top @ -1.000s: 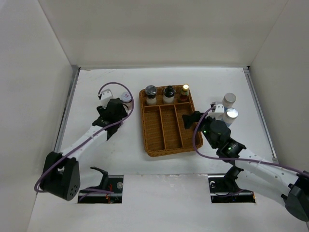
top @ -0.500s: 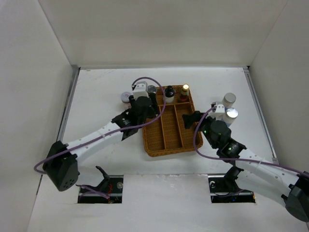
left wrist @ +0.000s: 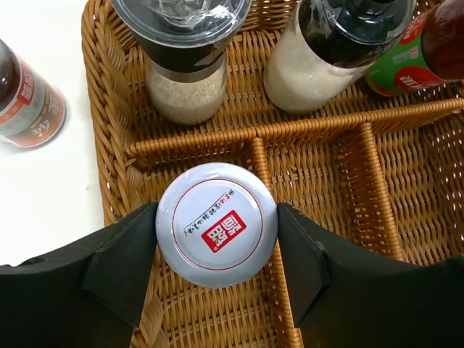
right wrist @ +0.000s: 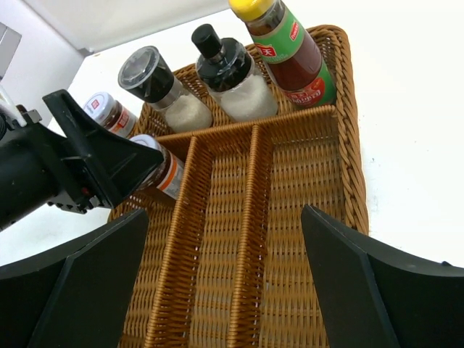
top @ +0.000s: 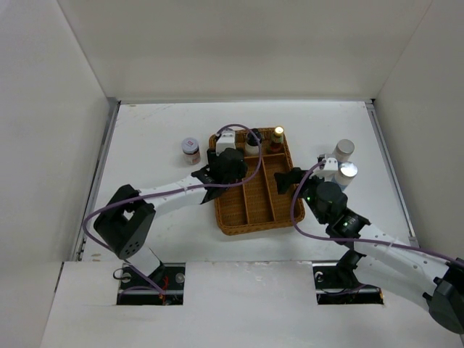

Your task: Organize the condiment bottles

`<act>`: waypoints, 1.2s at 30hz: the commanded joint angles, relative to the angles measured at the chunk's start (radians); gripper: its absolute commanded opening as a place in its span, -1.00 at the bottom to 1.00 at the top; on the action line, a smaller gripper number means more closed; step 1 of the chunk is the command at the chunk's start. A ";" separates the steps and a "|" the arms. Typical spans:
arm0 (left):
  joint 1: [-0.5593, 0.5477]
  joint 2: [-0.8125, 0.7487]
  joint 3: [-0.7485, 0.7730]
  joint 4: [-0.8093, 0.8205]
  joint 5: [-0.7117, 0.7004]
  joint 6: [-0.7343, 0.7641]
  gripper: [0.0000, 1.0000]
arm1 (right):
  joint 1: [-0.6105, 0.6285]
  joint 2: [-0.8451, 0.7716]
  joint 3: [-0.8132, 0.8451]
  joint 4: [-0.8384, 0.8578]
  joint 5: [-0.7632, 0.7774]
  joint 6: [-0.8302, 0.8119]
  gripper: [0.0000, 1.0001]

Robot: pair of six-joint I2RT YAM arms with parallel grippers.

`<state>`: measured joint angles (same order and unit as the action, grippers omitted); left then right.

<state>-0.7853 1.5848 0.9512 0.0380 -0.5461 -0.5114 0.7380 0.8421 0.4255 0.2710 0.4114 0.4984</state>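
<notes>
Short red-labelled jar with white lid [left wrist: 217, 223] is now at the far end of the left long slot of the brown wicker divided tray [left wrist: 109, 152]. A second ago it was out to the left of the tray. Judging by that, set-down comes next. Left tool [left wrist: 216, 217] is clamped on its sides. Twin jar [top: 191, 149] stays on the counter left of the tray. Right tool [right wrist: 225, 214] is spread wide, empty, over the tray's right side.

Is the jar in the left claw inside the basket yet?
Inside: the jar, tilted in the left claw, dips below the tray rim, leftmost long slot.
</notes>
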 commanded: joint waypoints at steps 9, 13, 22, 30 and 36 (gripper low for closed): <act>0.008 -0.156 -0.037 0.178 -0.049 0.028 0.57 | -0.013 0.003 0.004 0.051 0.015 0.014 0.89; 0.054 -0.268 -0.091 0.119 -0.089 0.037 0.58 | -0.019 0.008 0.001 0.054 0.012 0.019 0.90; 0.321 -0.177 -0.008 0.040 -0.064 0.027 0.72 | -0.015 0.026 0.010 0.054 0.003 0.016 0.91; 0.406 0.078 0.127 0.052 -0.034 0.050 0.72 | -0.009 0.014 0.007 0.059 0.007 0.008 0.96; 0.413 0.149 0.150 0.062 -0.005 0.042 0.39 | -0.007 0.022 0.010 0.057 -0.002 0.009 0.96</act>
<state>-0.3725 1.7489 1.0630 0.0711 -0.5640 -0.4789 0.7269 0.8703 0.4255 0.2718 0.4107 0.5053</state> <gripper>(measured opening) 0.722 0.981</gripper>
